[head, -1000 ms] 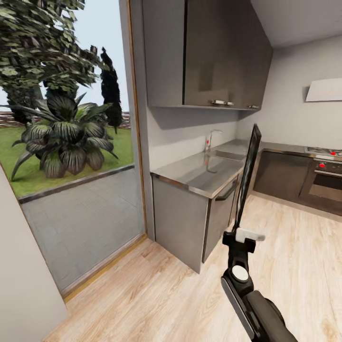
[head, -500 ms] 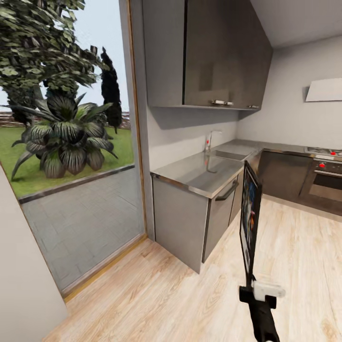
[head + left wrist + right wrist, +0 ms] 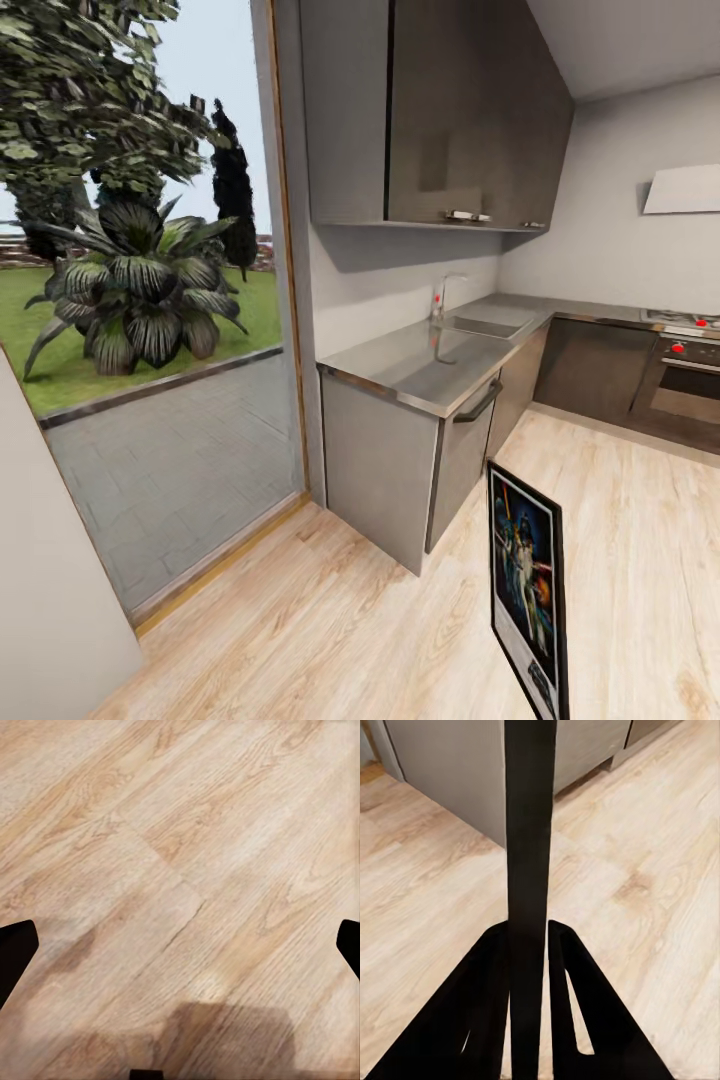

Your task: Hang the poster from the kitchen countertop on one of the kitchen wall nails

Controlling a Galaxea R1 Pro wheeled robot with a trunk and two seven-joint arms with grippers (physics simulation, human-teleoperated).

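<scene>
Head view: the poster (image 3: 527, 590) stands upright low in the frame, right of centre, over the wood floor (image 3: 330, 620), in front of the grey cabinet fronts (image 3: 400, 470). Artwork faces the camera at an angle: dark blue picture, white border, thin black frame. Its lower edge runs out of the frame, so no support is visible here.

Right wrist view: the poster (image 3: 529, 870) appears edge-on as a tall black strip running straight up between the two black fingers (image 3: 487, 1005) of the right claw (image 3: 528, 937). Both fingers press against the strip from either side, so the right claw is clenched on the poster edge. Behind it are a grey cabinet front (image 3: 450, 772) and the wood floor (image 3: 645, 870).

Left wrist view: the left claw (image 3: 180, 945) is released, fingertips (image 3: 15, 952) wide apart at opposite edges of the picture, nothing between them, only wood floor (image 3: 180, 855) below, with a soft shadow on the planks.

The bench (image 3: 430, 360) is shiny steel, L-shaped, with an inset sink (image 3: 490, 322) and a slim tap (image 3: 442, 293), under dark wall cabinets (image 3: 440, 110). The poster is off the bench, well below its top. Oven (image 3: 685, 385) and hob (image 3: 685, 320) at far right, white hood (image 3: 685, 190) above. Glass door (image 3: 140, 300) at left with plants (image 3: 140, 290) outside.
</scene>
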